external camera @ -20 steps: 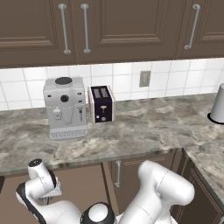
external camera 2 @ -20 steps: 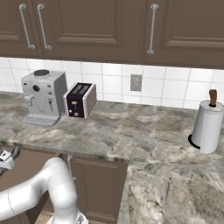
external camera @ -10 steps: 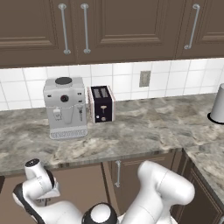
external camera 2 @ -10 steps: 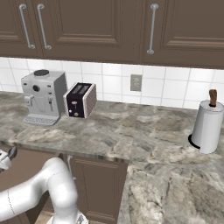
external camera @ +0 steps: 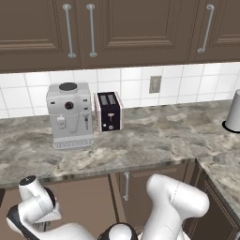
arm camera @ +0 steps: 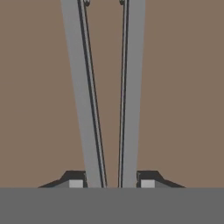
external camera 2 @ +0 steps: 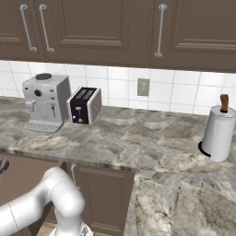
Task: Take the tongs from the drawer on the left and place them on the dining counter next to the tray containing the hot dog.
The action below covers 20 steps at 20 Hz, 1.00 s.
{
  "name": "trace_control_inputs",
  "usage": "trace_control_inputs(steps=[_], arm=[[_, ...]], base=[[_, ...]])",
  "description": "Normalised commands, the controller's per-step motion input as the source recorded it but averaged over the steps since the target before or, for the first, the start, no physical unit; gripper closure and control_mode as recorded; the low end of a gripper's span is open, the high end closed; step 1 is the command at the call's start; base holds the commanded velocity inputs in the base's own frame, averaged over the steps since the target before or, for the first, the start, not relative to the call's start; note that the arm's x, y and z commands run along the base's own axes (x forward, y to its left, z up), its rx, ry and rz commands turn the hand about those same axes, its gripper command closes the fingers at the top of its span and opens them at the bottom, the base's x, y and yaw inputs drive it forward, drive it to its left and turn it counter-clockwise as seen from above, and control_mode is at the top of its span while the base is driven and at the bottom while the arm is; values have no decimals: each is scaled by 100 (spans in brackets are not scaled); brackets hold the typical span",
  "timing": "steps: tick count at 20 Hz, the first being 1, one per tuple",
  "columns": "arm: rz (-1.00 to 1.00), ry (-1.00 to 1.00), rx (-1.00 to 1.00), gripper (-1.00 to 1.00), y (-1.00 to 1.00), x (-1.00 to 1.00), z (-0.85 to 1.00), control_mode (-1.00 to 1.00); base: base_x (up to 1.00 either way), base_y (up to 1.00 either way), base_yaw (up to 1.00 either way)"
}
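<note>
Hand view: gripper (arm camera: 112, 183) closed on the tongs (arm camera: 109, 92), a fingertip (arm camera: 75, 183) outside each grey arm, brown drawer (arm camera: 183, 87) floor behind. Versus a second ago the wrist at lower left of the left base view sits slightly lower and further left — grasp made, not lifted out yet. Marbled counter (external camera: 154, 136) mid-frame carries coffee machine (external camera: 69, 115) and toaster (external camera: 108, 111); tiled backsplash, dark cabinets above.

Two slim grey arms of the tongs (arm camera: 109, 96) run up the frame over a plain brown background, pressed between the two dark fingers (arm camera: 73, 179) at the bottom.
</note>
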Motion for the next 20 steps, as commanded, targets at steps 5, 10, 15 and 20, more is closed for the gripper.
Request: trace_control_inputs(steps=[5, 10, 15, 20], arm=[[0, 0, 0, 100, 0, -65, 68, -100], [0, 0, 0, 100, 0, -49, 72, -100], [0, 0, 0, 100, -3, -34, 79, -100], [0, 0, 0, 100, -22, -3, 78, -100]], base=[[0, 0, 0], [0, 0, 0], [0, 0, 0], [0, 0, 0]])
